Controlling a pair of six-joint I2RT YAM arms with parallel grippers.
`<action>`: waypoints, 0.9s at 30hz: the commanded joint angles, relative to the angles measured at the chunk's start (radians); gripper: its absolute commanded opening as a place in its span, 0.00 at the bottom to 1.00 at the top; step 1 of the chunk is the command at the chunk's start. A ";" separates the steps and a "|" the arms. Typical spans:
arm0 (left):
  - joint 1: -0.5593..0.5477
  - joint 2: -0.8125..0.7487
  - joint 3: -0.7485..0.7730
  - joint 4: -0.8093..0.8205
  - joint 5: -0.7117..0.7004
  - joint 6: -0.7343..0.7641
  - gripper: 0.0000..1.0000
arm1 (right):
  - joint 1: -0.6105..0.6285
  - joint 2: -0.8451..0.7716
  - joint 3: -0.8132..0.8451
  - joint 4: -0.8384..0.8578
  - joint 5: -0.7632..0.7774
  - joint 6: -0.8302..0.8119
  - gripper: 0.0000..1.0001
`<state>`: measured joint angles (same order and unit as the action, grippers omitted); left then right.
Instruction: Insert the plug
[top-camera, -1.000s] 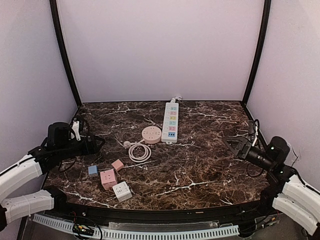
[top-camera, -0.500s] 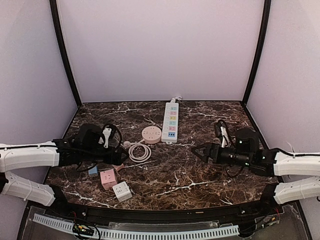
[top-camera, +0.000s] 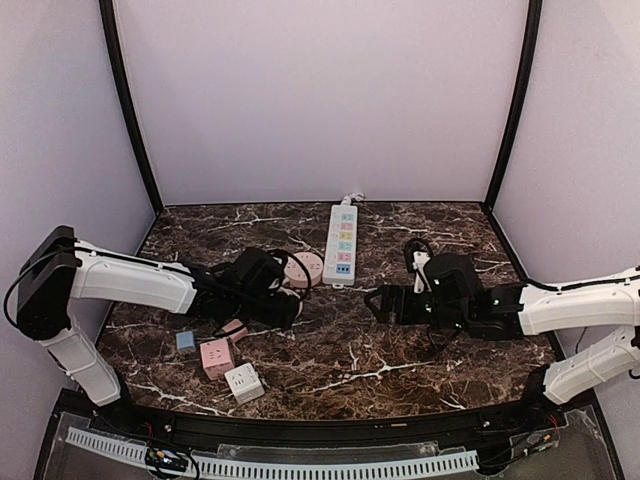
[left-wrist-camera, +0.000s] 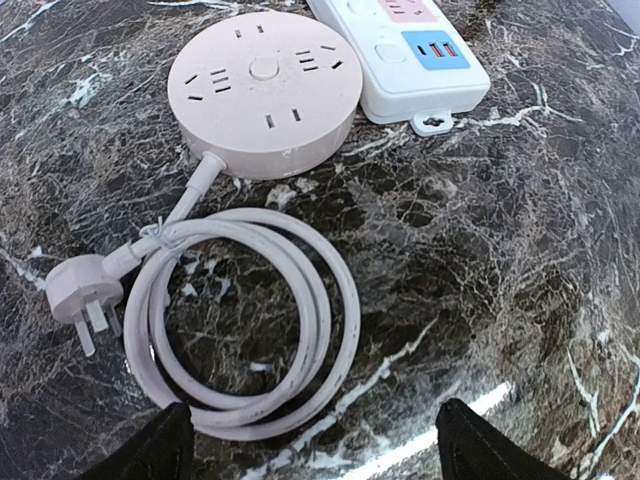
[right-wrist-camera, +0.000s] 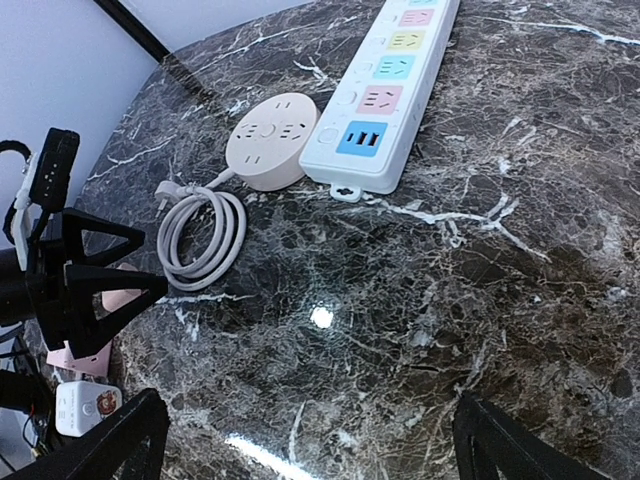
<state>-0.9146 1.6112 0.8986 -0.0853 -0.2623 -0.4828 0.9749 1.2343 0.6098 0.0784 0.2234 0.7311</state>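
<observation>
Beside the round socket (left-wrist-camera: 263, 92), on the side where its cable leaves, the plug (left-wrist-camera: 78, 292) lies loose on the worktop (left-wrist-camera: 520, 260) at the end of the coiled cable (left-wrist-camera: 345, 310). We judge that nothing is done yet: the plug is ungrasped and unseated, and the power strip (left-wrist-camera: 400, 50) on the socket's other side (presumably the target) has no plug in the outlets we can see. Our left gripper (left-wrist-camera: 318, 448) is spread wide and empty beyond the coil from the socket, with the plug outside its jaws, off to one side. Our right gripper (right-wrist-camera: 310, 445) is likewise spread and empty, well apart from the socket. Grasping, carrying and inserting are all left to do.
</observation>
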 joint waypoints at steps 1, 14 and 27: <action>-0.013 0.090 0.101 -0.041 -0.072 -0.018 0.84 | 0.011 -0.012 0.026 -0.032 0.067 -0.024 0.99; -0.023 0.265 0.228 -0.066 -0.148 -0.037 0.76 | 0.010 0.021 0.105 -0.074 0.105 -0.087 0.99; -0.023 0.329 0.273 -0.073 -0.168 -0.012 0.68 | 0.010 0.029 0.176 -0.148 0.186 -0.171 0.99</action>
<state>-0.9306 1.9247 1.1431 -0.1295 -0.4133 -0.5114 0.9756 1.2648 0.7494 -0.0467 0.3599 0.6018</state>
